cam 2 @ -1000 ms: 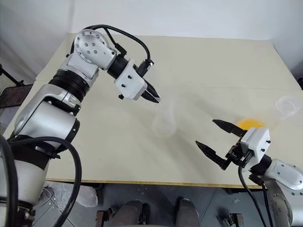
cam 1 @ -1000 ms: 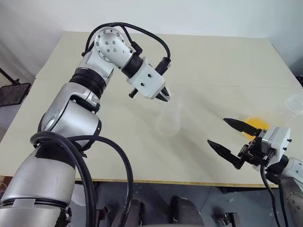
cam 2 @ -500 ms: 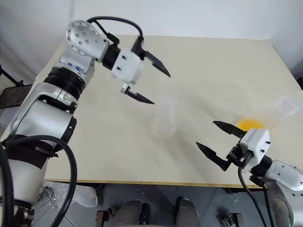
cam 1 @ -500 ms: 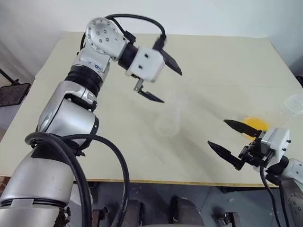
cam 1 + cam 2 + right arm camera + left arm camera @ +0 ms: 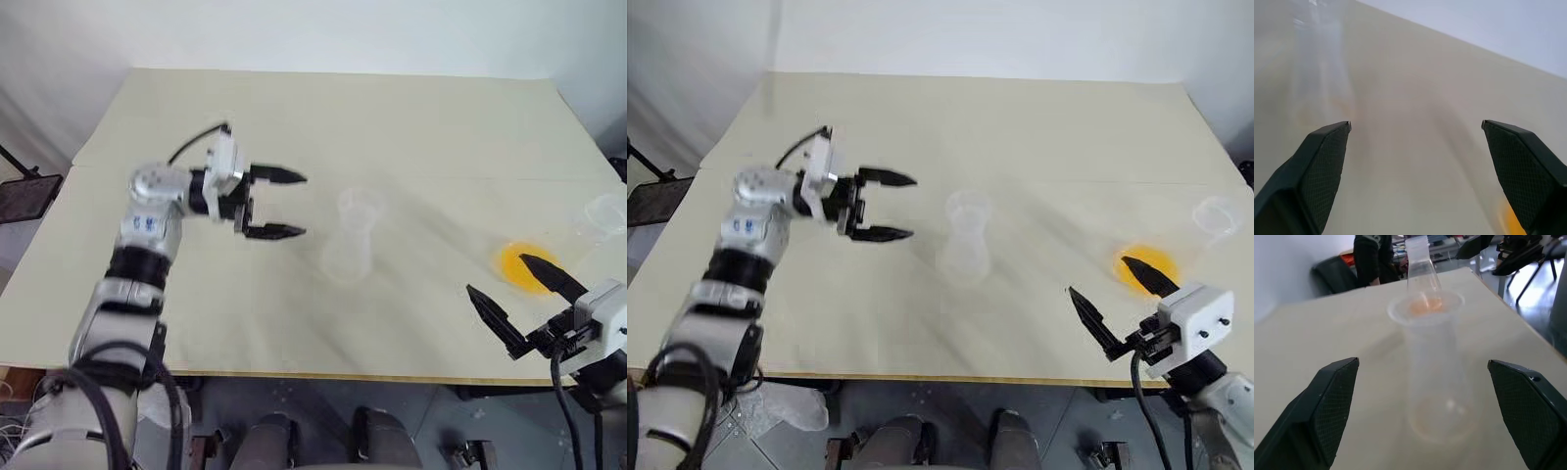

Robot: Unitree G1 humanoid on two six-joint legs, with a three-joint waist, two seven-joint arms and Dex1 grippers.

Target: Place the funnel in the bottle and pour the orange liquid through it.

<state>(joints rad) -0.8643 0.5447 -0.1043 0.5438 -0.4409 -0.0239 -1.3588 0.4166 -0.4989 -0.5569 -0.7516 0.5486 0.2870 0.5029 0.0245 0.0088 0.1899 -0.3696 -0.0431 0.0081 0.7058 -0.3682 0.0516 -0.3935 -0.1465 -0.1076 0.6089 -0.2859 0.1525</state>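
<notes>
Clear glassware standing on a matte beige table
The funnel is sitting in the conical bottle; left gripper and right gripper are gaping wide, holding nothing.

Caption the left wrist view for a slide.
Open left end effector faces the bottle with the funnel seated in its neck.

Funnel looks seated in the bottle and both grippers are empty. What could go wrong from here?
1. The left gripper stands open, level, close beside the bottle. A small drift toward it could tip the bottle or unseat the funnel perched in its neck.
2. The orange liquid lies in a shallow pool right by the open right gripper; a clumsy grasp may slop it onto the table.
</notes>
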